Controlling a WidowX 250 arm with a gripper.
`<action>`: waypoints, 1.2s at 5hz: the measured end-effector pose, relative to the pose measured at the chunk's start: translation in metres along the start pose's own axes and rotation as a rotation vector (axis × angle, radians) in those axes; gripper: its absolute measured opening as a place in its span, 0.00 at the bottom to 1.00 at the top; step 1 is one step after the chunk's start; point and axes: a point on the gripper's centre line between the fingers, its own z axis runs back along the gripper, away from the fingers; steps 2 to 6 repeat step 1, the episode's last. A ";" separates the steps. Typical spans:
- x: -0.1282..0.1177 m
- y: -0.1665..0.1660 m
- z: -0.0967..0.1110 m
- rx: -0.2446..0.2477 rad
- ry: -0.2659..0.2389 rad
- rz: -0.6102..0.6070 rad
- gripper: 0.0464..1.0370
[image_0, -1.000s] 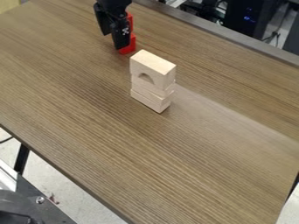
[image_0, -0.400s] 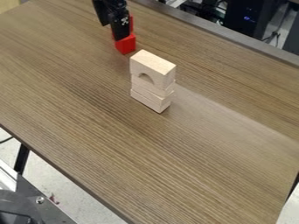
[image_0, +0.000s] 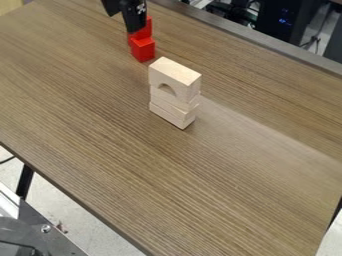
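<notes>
Your one fixed camera looks down at a slant on the wooden table (image_0: 167, 170), facing the dark equipment (image_0: 287, 20) beyond its far edge. It stands near enough that the block stack (image_0: 175, 92) sits close to mid-view.

The black, angular two-finger robot gripper (image_0: 124, 23) at eleven o'clock bears small whitish markings (a tiny cluster, really).

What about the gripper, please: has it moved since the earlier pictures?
Yes, the gripper has moved upward in the view, farther from the wooden stack.
</notes>
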 end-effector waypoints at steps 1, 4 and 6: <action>-0.004 -0.012 0.024 0.016 -0.049 0.050 0.96; -0.004 -0.012 0.024 0.016 -0.049 0.050 0.96; -0.004 -0.012 0.024 0.016 -0.049 0.050 0.96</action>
